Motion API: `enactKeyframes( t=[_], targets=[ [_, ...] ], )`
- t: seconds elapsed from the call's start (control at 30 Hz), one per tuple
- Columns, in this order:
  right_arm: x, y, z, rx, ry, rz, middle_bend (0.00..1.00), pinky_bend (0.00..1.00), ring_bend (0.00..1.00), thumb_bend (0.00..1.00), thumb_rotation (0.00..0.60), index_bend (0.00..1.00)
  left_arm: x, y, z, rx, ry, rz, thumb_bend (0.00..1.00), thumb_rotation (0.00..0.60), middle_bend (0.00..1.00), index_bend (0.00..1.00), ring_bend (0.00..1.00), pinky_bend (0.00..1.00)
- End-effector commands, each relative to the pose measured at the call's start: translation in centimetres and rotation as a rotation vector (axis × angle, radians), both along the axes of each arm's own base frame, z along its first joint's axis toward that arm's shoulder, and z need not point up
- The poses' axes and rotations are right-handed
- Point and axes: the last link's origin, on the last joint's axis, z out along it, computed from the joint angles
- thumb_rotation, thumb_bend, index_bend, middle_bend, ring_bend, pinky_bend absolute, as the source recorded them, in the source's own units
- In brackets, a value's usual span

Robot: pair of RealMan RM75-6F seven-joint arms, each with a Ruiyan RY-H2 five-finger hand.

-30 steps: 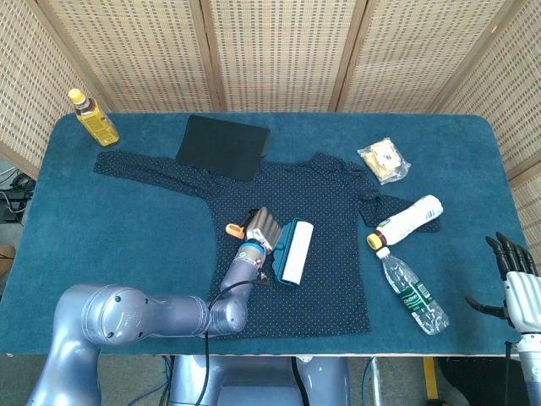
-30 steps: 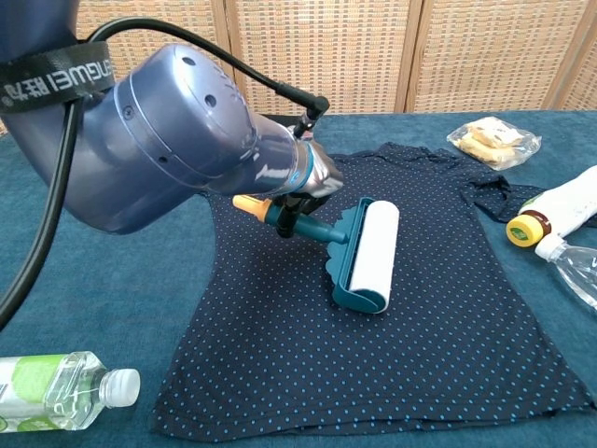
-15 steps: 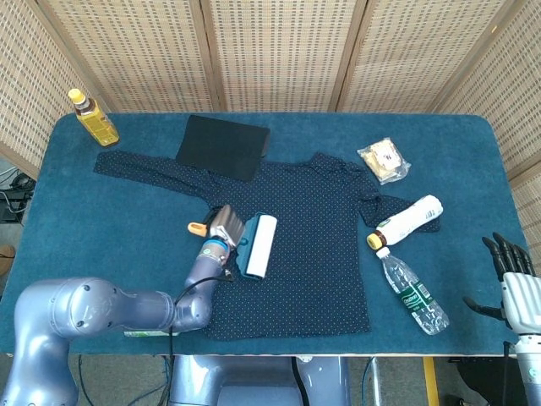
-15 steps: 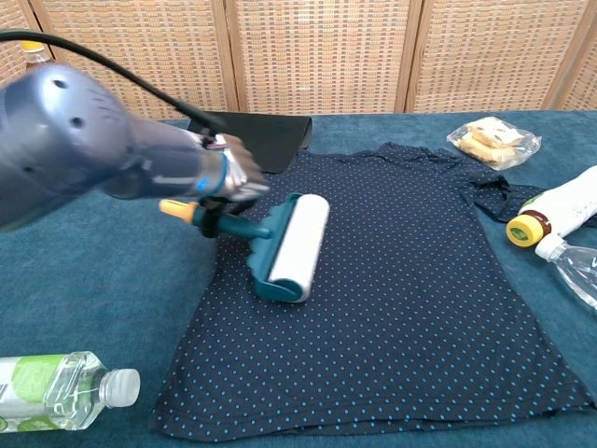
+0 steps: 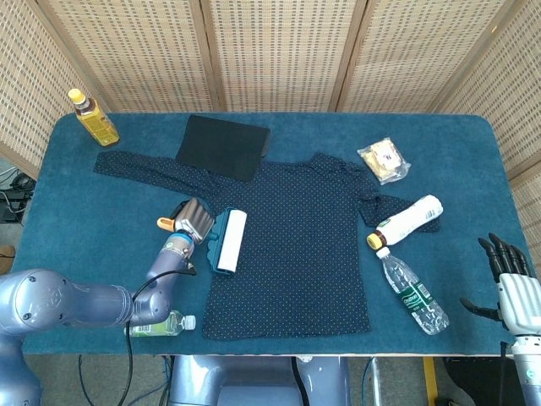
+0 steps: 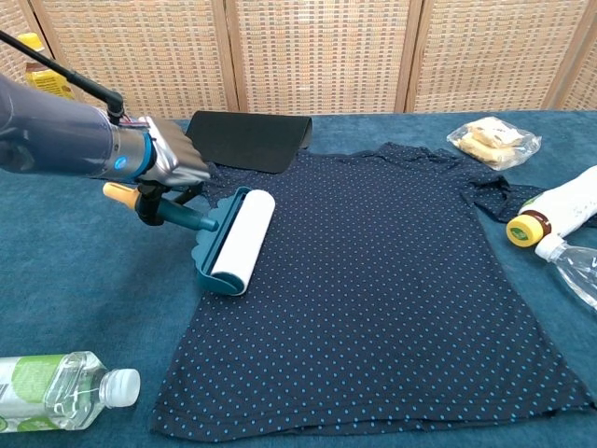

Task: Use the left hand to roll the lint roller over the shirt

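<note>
Woven cane screens close off the back of the room, and in front of them a blue-covered table (image 5: 473, 152) carries the whole job. At the middle of it lies the shirt (image 5: 296, 245), dark with small pale dots, spread flat with one sleeve trailing off toward the far left. The lint roller (image 6: 235, 241) sits on the shirt's left edge, its white drum down on the cloth and its teal guard on the outer side, so that part of it looks to overhang the hem onto the table. The left hand (image 6: 168, 161) grips the roller's teal handle, fingers wrapped round it, with the orange end of the handle poking out behind.

To my eye the rolling is under way, and the drum has reached the left limit of the fabric. The next pass probably wants the hand to push the drum back to the right across the chest, keeping it pressed flat so it turns rather than drags and rucks up the cloth.

The right hand (image 5: 510, 275) hangs off the table's right corner, fingers spread and holding nothing. Near the shirt's right side lie a white bottle (image 5: 408, 221) and a clear bottle (image 5: 413, 293); another clear bottle (image 6: 58, 390) lies near the front left.
</note>
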Motion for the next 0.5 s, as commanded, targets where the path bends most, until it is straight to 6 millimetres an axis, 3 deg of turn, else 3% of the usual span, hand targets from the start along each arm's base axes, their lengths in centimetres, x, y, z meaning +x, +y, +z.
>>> enactKeyframes(
  t=[0.03, 0.5],
  targets=[
    [0.0, 0.0, 0.0, -0.001, -0.002, 0.0, 0.0, 0.0, 0.0, 0.09, 0.6, 0.0, 0.6, -0.3, -0.8, -0.014, -0.008, -0.01, 0.78, 0.6, 0.83, 0.89, 0.68, 0.69],
    [-0.6, -0.2, 0.5, -0.009, -0.025, -0.021, 0.0, 0.0, 0.0, 0.09, 0.6, 0.0, 7.9, -1.4, -5.9, -0.063, -0.069, -0.055, 0.78, 0.6, 0.83, 0.89, 0.68, 0.69]
  ],
)
